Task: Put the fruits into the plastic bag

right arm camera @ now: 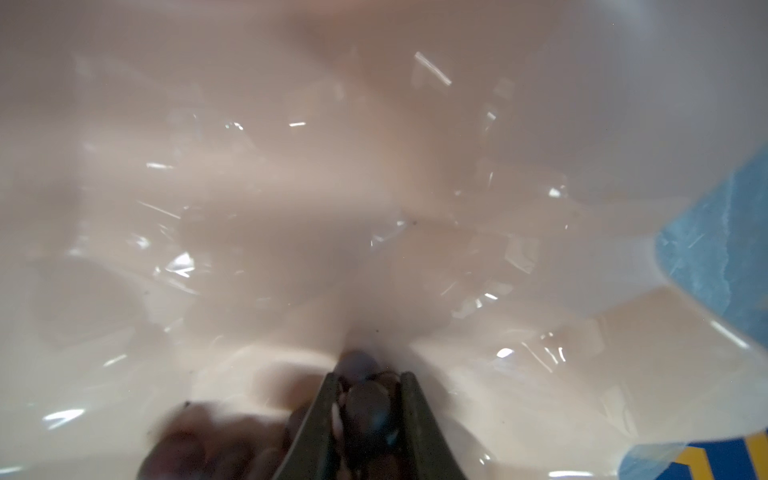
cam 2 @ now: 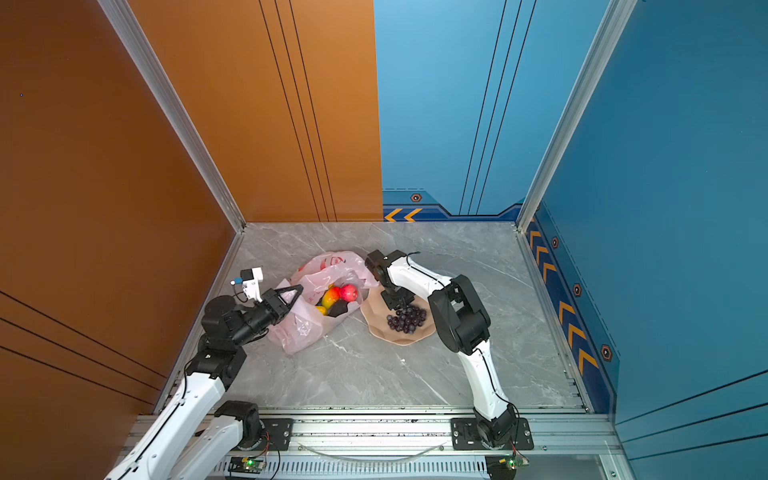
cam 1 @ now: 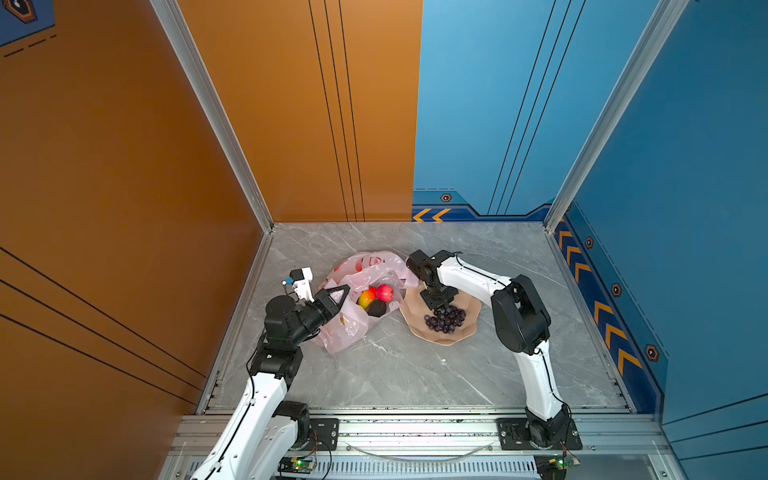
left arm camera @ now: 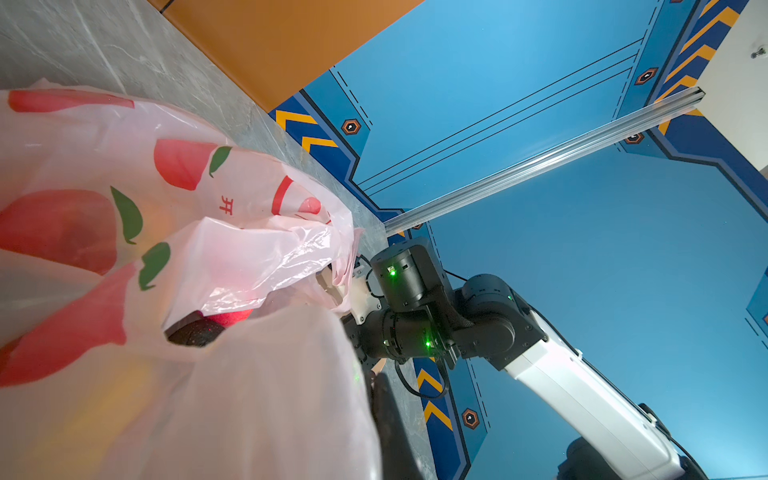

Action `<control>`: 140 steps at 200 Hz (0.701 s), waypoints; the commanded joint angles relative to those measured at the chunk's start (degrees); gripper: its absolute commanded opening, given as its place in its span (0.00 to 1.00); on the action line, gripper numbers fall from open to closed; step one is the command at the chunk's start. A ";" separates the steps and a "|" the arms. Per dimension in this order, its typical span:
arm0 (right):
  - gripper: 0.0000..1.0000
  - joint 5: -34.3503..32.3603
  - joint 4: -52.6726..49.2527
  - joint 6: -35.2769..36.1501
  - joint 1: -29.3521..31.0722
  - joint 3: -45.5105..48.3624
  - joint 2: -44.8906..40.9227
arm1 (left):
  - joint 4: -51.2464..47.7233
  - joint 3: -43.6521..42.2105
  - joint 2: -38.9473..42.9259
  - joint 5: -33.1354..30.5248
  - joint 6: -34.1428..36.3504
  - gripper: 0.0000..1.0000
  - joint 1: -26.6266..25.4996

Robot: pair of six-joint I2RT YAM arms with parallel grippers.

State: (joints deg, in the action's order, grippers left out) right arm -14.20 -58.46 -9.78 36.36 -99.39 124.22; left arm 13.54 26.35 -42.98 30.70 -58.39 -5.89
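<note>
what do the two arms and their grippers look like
The left arm and right arm match: white links, bulky black joints, thin black cables alongside. The left gripper and right gripper are black with tapered fingers. A white camera with a blue part sits by the left gripper; green lights glow on the right arm's joints.

Grey marble-patterned tabletop is recorded, bordered by aluminium rails on its near edge and sides. Two items are seen lying directly on it in both top views: a crumpled pale-pink plastic bag left of centre and a peach scalloped bowl just to its right. The bag's film is seen touching the bowl's far rim.
</note>
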 commanded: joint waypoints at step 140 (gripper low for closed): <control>0.00 7.56 15.90 -7.78 -1.73 10.65 -29.40 | 1.26 1.50 -1.55 0.06 0.47 0.00 -1.02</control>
State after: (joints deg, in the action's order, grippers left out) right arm -8.29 -44.77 -15.51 34.76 -89.12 99.13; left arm 13.56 26.37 -44.14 30.70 -58.37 -6.13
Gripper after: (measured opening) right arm 0.051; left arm 0.045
